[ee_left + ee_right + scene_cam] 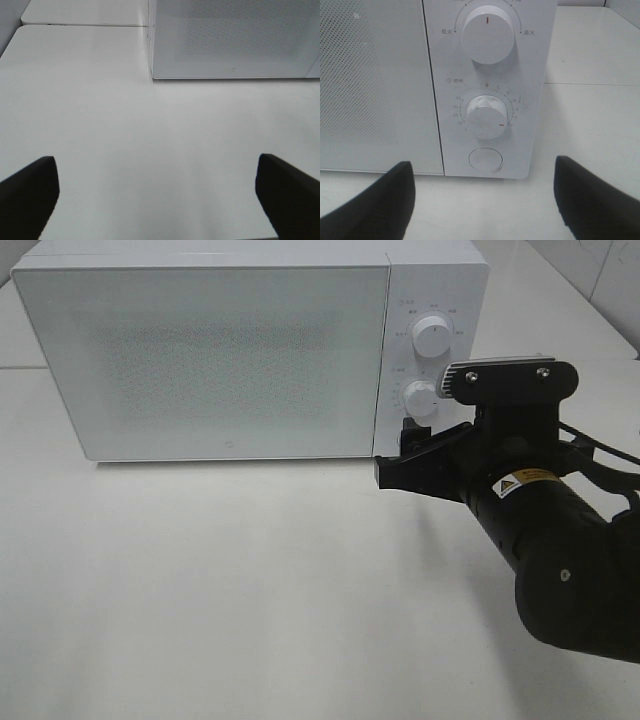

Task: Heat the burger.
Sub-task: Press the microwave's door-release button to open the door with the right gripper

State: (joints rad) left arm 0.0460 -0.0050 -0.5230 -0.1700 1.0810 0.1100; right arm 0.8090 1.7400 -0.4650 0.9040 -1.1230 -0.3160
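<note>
The burger is out of view. The white microwave [220, 350] stands at the back of the table with its door shut. My right gripper [405, 455] hovers just in front of the control panel's lower edge. In the right wrist view it [485, 200] is open, with nothing between its fingers. It faces the timer knob [486, 116], whose mark points away from zero, toward the lower right. My left gripper [157, 200] is open and empty over bare table, some way in front of the microwave's [225, 40] left corner.
Above the timer knob sits a power knob [487, 34], and below it a round door button [486, 160]. The white table [250, 590] spreads in front of the microwave. A second table surface [85, 12] adjoins at the back left.
</note>
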